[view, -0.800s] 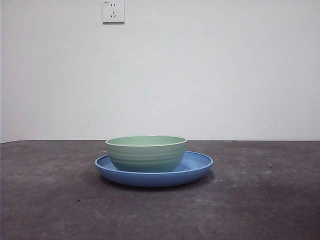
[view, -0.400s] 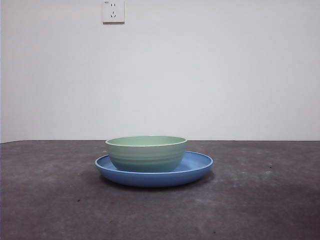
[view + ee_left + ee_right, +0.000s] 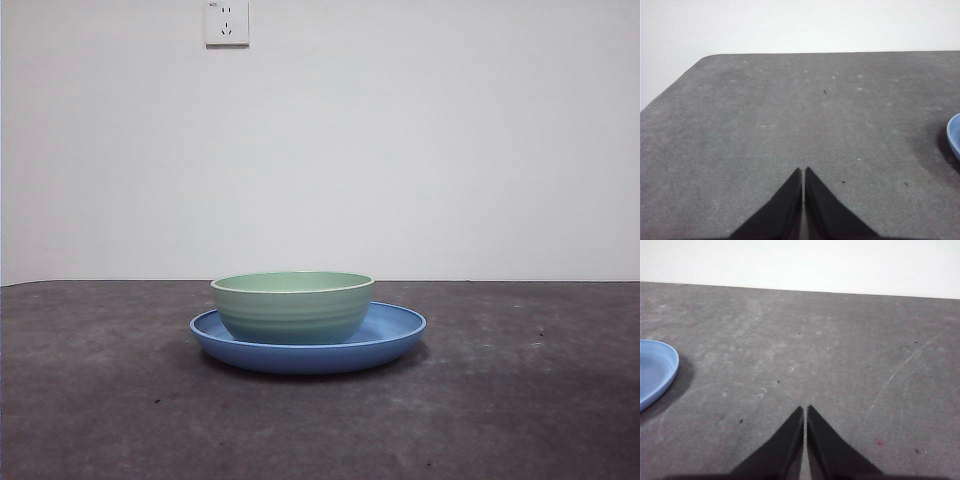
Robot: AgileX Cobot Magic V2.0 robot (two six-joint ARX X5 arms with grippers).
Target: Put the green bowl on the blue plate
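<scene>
1. Bowl [image 3: 292, 306] sits upright inside the plate [image 3: 397, 335], toward its left, on the table [image 3: 520, 400].
2. Left gripper [image 3: 803, 171]: jaws pressed together, empty, above bare table.
3. Right gripper [image 3: 805, 410]: likewise closed, empty.

A plain white wall [image 3: 400, 150] carries a socket [image 3: 227, 22] near the top; below, a dark grey, seemingly speckled table [image 3: 500, 400].

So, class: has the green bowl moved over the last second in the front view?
No. The green bowl sits on the blue plate, unchanged below the wall socket.
</scene>
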